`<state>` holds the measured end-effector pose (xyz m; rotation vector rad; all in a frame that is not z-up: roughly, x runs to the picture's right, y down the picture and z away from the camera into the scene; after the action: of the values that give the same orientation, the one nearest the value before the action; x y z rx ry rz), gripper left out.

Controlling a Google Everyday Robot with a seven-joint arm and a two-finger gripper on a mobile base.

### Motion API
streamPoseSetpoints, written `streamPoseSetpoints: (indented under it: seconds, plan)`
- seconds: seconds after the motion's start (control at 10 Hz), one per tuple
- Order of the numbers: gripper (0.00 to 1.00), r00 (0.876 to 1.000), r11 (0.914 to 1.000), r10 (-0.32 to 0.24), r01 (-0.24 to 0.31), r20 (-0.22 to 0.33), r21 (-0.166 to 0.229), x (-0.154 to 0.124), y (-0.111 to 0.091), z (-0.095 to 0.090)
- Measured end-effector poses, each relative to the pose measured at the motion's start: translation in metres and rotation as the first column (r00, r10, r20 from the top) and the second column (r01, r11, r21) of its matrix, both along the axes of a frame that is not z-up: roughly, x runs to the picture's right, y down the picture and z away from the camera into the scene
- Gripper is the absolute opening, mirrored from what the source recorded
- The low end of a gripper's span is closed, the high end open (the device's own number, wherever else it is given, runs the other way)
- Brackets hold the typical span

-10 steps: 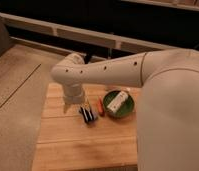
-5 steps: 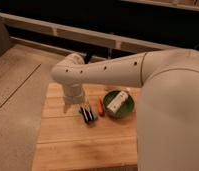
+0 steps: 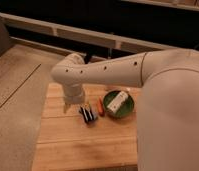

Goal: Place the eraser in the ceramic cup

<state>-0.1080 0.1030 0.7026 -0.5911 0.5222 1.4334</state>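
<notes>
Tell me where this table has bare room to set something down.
The table is bare across its near half, in front of the eraser, and its left edge. Crowded mid-table, left to right: gripper, eraser, orange stick, green bowl.

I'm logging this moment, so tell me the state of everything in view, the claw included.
claw: well above the table, beside the eraser.
eraser: lying on the table.
green bowl: upright, holding the white bar.
white bar: lying in the bowl.
orange object: lying between eraser and bowl.
ceramic cup: not in view.
</notes>
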Motion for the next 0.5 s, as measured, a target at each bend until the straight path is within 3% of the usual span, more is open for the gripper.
streamPoseSetpoints:
  seconds: [0.4, 0.5]
  plan:
    - [0.65, 1.000, 1.0000, -0.003, 0.003, 0.000, 0.003, 0.0001, -0.0002, 0.0003]
    - [0.65, 1.000, 0.9996, -0.016, 0.016, -0.003, 0.021, 0.0026, -0.0041, 0.0009]
